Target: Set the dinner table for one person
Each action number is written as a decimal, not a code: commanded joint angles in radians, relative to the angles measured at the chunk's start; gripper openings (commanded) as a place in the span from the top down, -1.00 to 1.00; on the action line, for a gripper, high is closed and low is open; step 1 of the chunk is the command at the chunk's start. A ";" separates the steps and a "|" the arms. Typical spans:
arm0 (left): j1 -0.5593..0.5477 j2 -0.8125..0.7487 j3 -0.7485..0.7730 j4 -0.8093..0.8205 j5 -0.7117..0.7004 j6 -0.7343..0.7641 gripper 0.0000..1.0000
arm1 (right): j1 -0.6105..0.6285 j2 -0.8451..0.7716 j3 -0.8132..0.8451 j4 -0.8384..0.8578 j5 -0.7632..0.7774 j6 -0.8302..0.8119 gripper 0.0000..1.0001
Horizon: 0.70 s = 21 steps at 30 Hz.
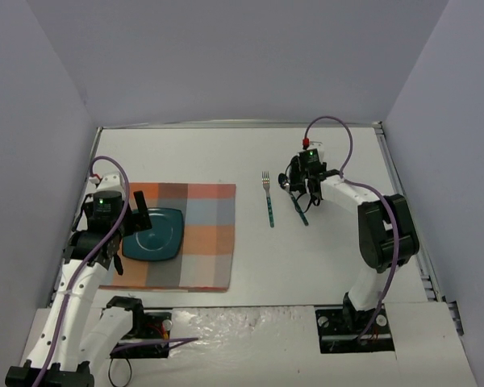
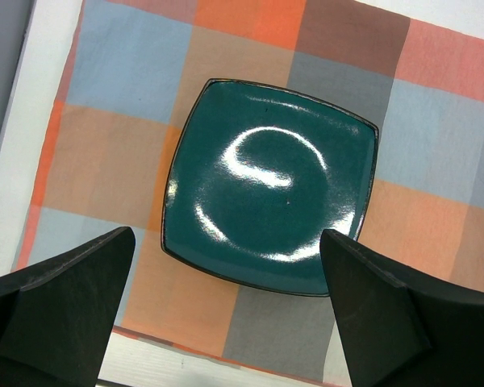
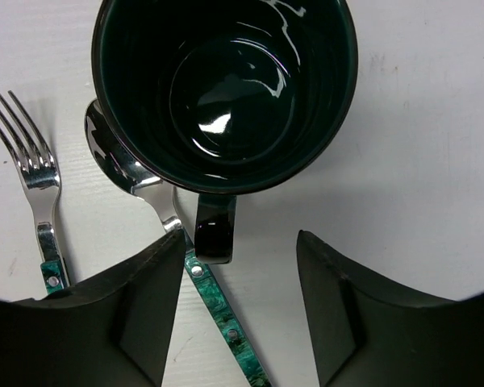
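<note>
Your right hand [image 3: 239,246] is half open and closing over the dark mug [image 3: 226,89], with the mug's handle sitting between its fingers. The spoon [image 3: 117,157] is lying just beside the mug. If you are closing low, you may be pinching the spoon too, or bumping it into the fork [image 3: 32,161]. The mug is holding nothing. Your left hand [image 2: 226,240] is wide open above the bare green plate [image 2: 266,193] on the checked mat [image 2: 129,72]. Everything is resting on the white counter [image 1: 323,258].
</note>
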State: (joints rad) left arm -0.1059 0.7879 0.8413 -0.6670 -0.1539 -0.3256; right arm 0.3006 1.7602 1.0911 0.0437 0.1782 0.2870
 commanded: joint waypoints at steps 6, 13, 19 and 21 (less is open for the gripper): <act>-0.006 -0.002 0.018 0.058 -0.024 0.011 -0.94 | -0.024 0.022 0.058 0.120 -0.002 -0.045 0.14; -0.006 0.002 0.018 0.058 -0.021 0.011 -0.94 | -0.048 0.014 0.031 0.167 -0.015 -0.056 0.60; -0.006 0.005 0.016 0.059 -0.016 0.012 -0.94 | -0.055 -0.033 0.013 0.183 -0.007 -0.112 0.99; -0.006 0.005 0.016 0.061 -0.015 0.013 -0.94 | -0.055 -0.063 0.005 0.192 -0.007 -0.138 1.00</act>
State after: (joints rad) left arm -0.1059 0.7880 0.8413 -0.6651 -0.1589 -0.3255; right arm 0.2539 1.7856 1.0996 0.1530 0.1505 0.2152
